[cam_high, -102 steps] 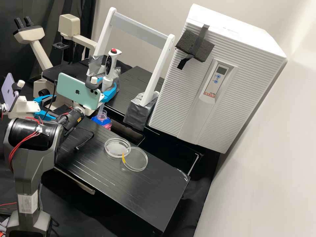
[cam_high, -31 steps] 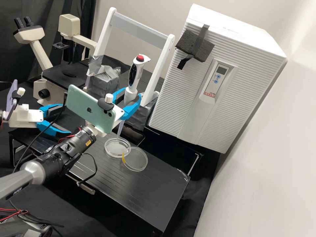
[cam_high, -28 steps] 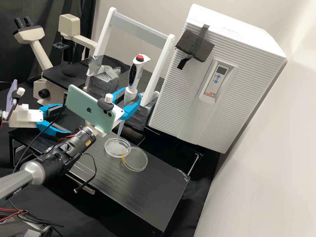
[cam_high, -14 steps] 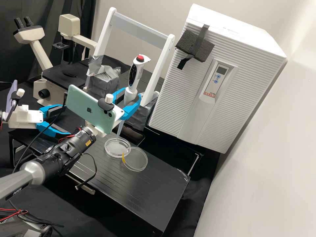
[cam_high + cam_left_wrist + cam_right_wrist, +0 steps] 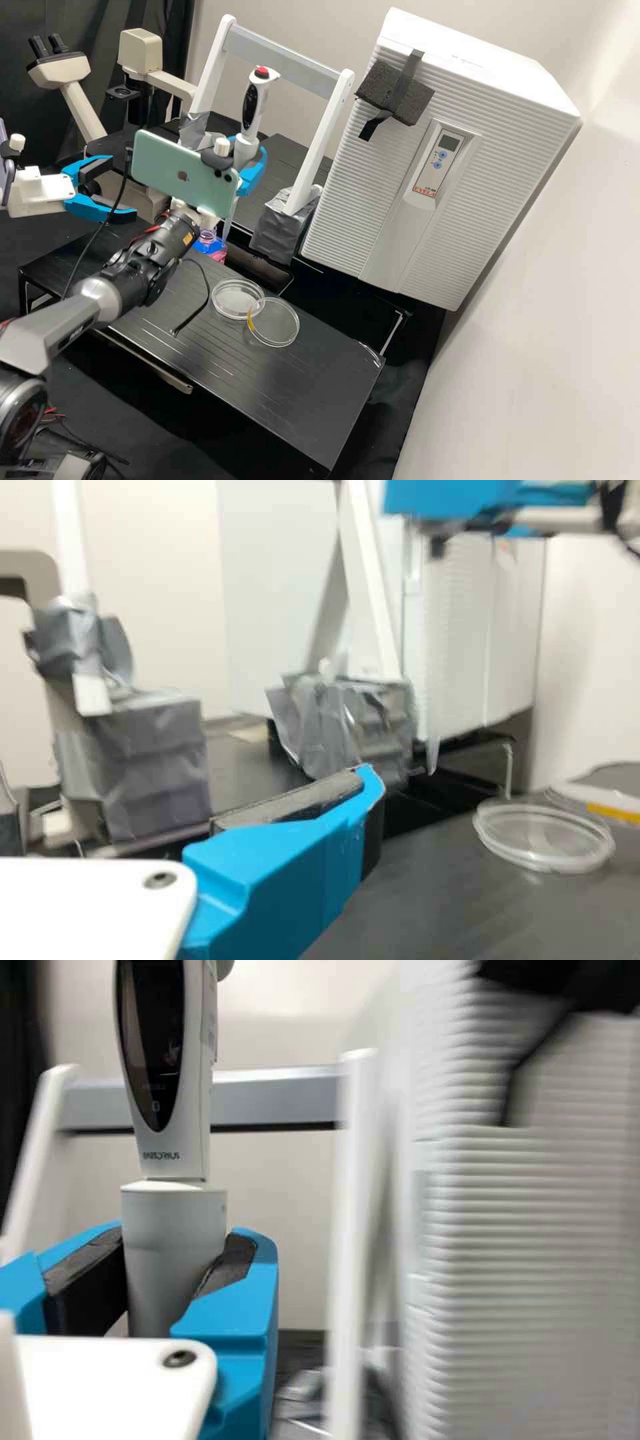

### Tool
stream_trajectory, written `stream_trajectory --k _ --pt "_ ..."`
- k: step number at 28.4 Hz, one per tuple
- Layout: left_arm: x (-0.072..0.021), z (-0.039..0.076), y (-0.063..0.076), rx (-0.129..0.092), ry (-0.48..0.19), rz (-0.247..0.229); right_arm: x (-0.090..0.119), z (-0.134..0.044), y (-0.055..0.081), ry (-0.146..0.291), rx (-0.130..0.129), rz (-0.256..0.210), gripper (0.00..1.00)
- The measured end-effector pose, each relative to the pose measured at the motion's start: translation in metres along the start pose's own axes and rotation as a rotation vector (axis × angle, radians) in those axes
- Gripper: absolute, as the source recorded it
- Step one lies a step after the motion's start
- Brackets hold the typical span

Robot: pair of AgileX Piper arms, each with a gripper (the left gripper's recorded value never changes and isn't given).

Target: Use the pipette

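My right gripper point(image 5: 244, 162) is shut on the white pipette point(image 5: 253, 101), which has a red button on top and stands upright. The pipette's clear tip point(image 5: 223, 229) hangs just to the right of the small bottle of pink liquid point(image 5: 212, 244) at the platform's back edge. In the right wrist view the pipette point(image 5: 168, 1150) sits between the blue fingers point(image 5: 238, 1282). Two clear petri dishes point(image 5: 237, 297) point(image 5: 274, 322) lie on the platform, one with yellow tape. My left gripper point(image 5: 90, 190) hovers open and holds nothing at the far left. The left wrist view shows the tip point(image 5: 432, 756) and a dish point(image 5: 543, 834).
A large white ribbed machine point(image 5: 437, 160) stands at the right. A white frame with grey taped feet point(image 5: 285, 224) rises behind the black platform point(image 5: 280, 387). A microscope point(image 5: 63, 73) stands at the back left.
The right arm has lifted the pipette up and back, from over the left petri dish to beside the pink bottle. The left gripper has risen a little.
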Motion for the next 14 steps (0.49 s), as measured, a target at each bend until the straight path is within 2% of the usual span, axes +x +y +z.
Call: stream_trajectory --k 2,3,4,6,9,11,14 --pt "0.0013 -0.002 0.005 0.001 0.008 0.017 0.014 -0.005 -0.007 0.003 -0.016 -0.056 0.0" --pt "0.0018 -0.003 0.007 0.001 0.011 0.025 0.023 -0.01 -0.009 0.005 -0.015 -0.079 0.0" --pt "0.002 -0.005 0.008 0.001 0.017 0.029 0.032 -0.012 -0.011 0.003 -0.013 -0.098 0.0" --pt "0.0029 -0.007 0.012 0.002 0.026 0.041 0.046 -0.014 -0.016 -0.007 -0.026 -0.125 0.0" --pt "0.0046 -0.014 0.015 0.006 0.05 0.052 0.065 -0.018 -0.015 -0.021 -0.066 -0.136 0.0" --pt "0.004 -0.018 0.017 0.008 0.065 0.057 0.075 -0.019 -0.014 -0.035 -0.067 -0.136 0.0" --pt "0.0066 -0.024 0.024 0.013 0.086 0.069 0.089 -0.024 -0.008 -0.038 -0.052 -0.11 0.0"
